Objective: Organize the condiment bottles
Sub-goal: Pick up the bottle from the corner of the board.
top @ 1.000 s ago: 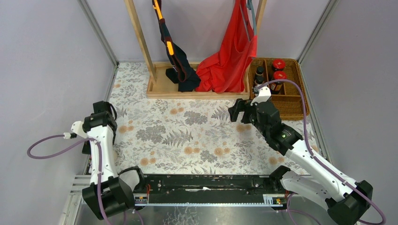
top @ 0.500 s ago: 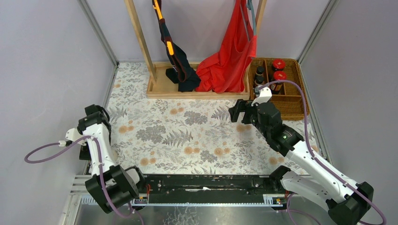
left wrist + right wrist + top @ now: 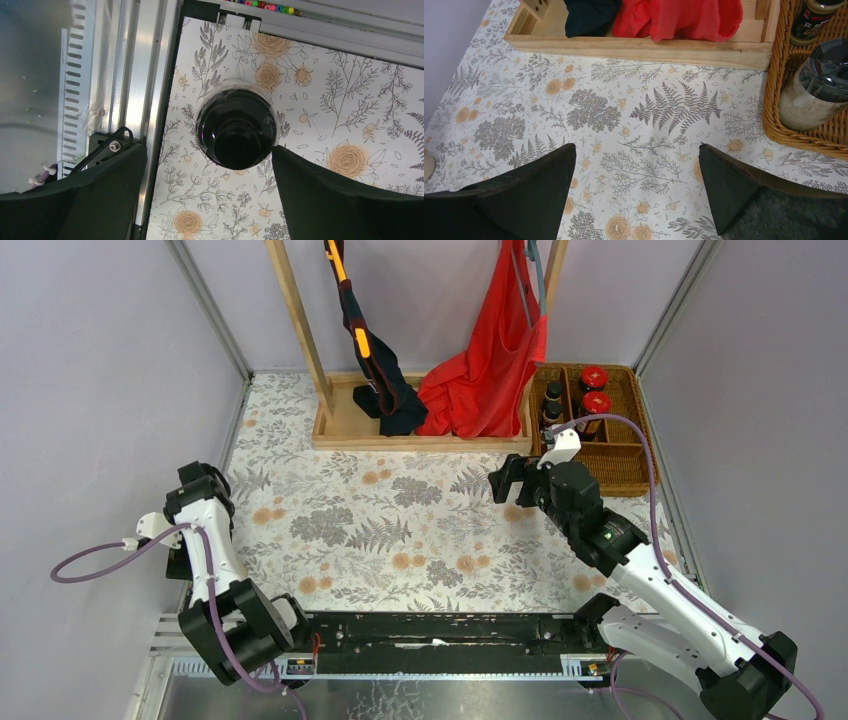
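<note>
A black-capped bottle (image 3: 236, 128), seen from straight above, stands on the floral mat near its left edge. My left gripper (image 3: 210, 147) is open just short of it, with the right fingertip close to its rim. In the top view the left gripper (image 3: 196, 486) hides this bottle. My right gripper (image 3: 510, 481) is open and empty over the mat (image 3: 637, 146). The wicker basket (image 3: 622, 468) holds two red-lidded jars (image 3: 593, 378), two small dark bottles (image 3: 553, 392) and a pale black-capped bottle (image 3: 818, 86).
A wooden tray (image 3: 345, 430) with an upright frame stands at the back, holding a red cloth (image 3: 490, 370) and a dark garment (image 3: 390, 395). A metal rail (image 3: 150, 75) runs along the mat's left edge. Grey walls enclose the sides.
My left arm has drawn back and to the left along the mat's edge, mostly in the first half second. The right arm has barely moved.
</note>
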Motion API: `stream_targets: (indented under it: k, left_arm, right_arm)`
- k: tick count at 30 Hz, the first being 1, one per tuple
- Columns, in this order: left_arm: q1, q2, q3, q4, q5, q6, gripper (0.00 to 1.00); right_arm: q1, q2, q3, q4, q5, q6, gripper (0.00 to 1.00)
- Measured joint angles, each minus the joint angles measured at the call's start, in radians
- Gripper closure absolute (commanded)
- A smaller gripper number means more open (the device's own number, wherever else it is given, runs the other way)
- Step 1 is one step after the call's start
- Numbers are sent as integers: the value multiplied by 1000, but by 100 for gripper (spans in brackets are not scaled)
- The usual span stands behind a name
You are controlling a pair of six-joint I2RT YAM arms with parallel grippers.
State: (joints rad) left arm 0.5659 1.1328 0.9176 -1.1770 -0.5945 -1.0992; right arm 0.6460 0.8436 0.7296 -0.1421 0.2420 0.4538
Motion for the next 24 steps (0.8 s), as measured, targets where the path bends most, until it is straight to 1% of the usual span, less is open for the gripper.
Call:
stream_targets:
  k: [14, 24]
  left_arm:
    - [5, -46, 0, 0, -16, 0, 7]
    - [5, -33, 0, 23, -24, 0, 7]
  right_arm:
    - [0, 1, -5, 6, -1, 3, 0]
    - [0, 1, -8, 10, -1, 3, 0]
